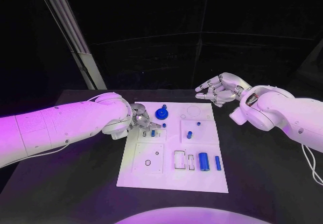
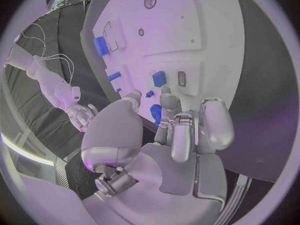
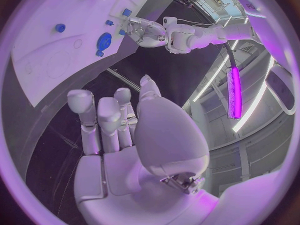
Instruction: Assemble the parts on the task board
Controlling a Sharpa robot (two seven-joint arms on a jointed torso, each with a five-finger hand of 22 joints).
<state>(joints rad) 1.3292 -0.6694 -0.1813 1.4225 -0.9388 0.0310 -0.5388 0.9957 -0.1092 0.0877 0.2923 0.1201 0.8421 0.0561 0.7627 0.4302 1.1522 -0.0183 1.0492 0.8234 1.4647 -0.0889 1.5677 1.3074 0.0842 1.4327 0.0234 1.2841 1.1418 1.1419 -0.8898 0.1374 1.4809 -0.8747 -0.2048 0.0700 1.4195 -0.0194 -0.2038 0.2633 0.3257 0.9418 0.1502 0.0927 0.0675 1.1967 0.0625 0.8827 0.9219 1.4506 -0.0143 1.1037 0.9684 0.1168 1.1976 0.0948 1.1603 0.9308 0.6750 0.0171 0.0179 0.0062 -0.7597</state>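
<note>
The left robot hand (image 1: 139,119) crowds the task board's (image 1: 168,179) far-left corner.

No text, label, brand, number or sign can be read anywhere. The task board (image 1: 172,179) bears only outlined shapes: rectangles and circles, with no lettering that can be made out. The blue parts (image 1: 203,162) carry no markings. In the right wrist view there may be a small mark on a pale panel at the circle's edge, but it is too blurred to read.
</note>
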